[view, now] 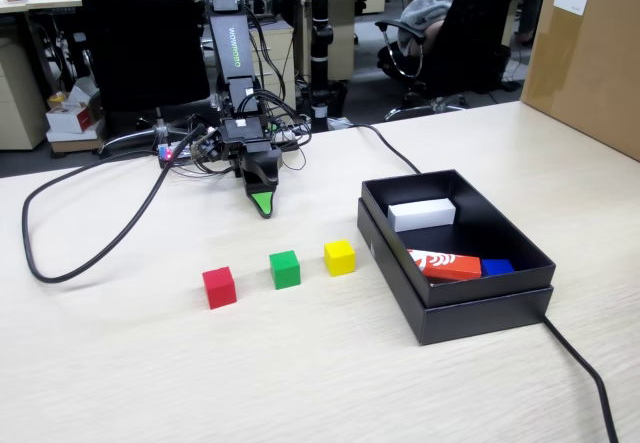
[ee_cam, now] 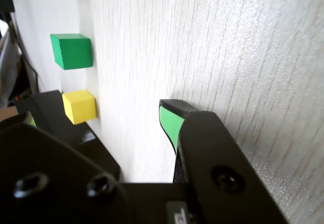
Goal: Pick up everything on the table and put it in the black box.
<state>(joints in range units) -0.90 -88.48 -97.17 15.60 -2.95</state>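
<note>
- Your gripper (view: pixel 263 205) rests tip-down on the table (view: pixel 150 363), behind the cubes, holding nothing; only one green-lined tip shows, so you cannot tell how far it is open.
- The red cube (view: pixel 219 287), green cube (view: pixel 285 269) and yellow cube (view: pixel 340 257) sit in a row, apart from one another.
- The black box (view: pixel 480 308) stands just right of the yellow cube in the fixed view.

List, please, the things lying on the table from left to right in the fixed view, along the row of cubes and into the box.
red cube → green cube → yellow cube → black box, holding the white block, then the red-orange block, then a blue piece.
</note>
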